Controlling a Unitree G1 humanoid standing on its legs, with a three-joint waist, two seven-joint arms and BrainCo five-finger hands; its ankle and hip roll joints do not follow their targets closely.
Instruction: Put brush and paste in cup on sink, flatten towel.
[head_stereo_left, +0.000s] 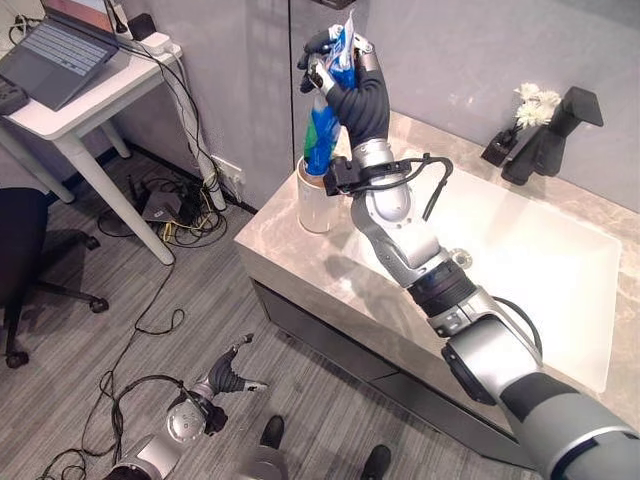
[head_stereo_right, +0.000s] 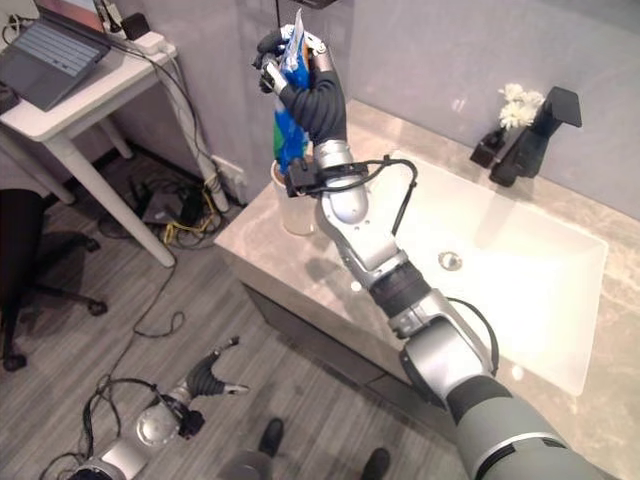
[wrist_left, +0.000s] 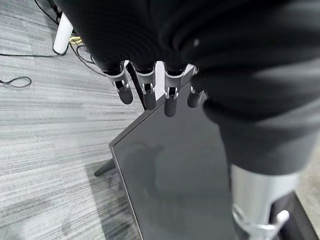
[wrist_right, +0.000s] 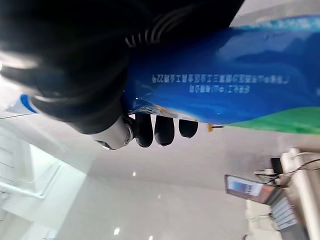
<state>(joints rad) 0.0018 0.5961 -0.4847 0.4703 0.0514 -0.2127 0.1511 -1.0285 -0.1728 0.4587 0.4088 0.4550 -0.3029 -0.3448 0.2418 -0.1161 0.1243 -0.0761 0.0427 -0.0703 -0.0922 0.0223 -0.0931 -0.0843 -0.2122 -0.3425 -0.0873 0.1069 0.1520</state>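
Note:
My right hand (head_stereo_left: 348, 80) is raised over the left end of the sink counter (head_stereo_left: 300, 265) and is shut on a blue and green toothpaste tube (head_stereo_left: 322, 130). The tube hangs nearly upright, its lower end at the rim of a white cup (head_stereo_left: 316, 205) that stands on the counter's left corner. In the right wrist view the tube (wrist_right: 225, 95) lies across the palm with the fingertips (wrist_right: 160, 131) curled under it. My left hand (head_stereo_left: 228, 378) hangs low by the floor, in front of the cabinet, fingers relaxed and empty.
A white basin (head_stereo_left: 560, 300) is set in the counter, with a black tap (head_stereo_left: 555, 130) and white flowers (head_stereo_left: 536, 100) behind it. A white desk (head_stereo_left: 70, 125) with a laptop (head_stereo_left: 55, 55) stands at the left, a black chair (head_stereo_left: 20, 260) beside it. The dark cabinet front (wrist_left: 170, 175) is near my left hand.

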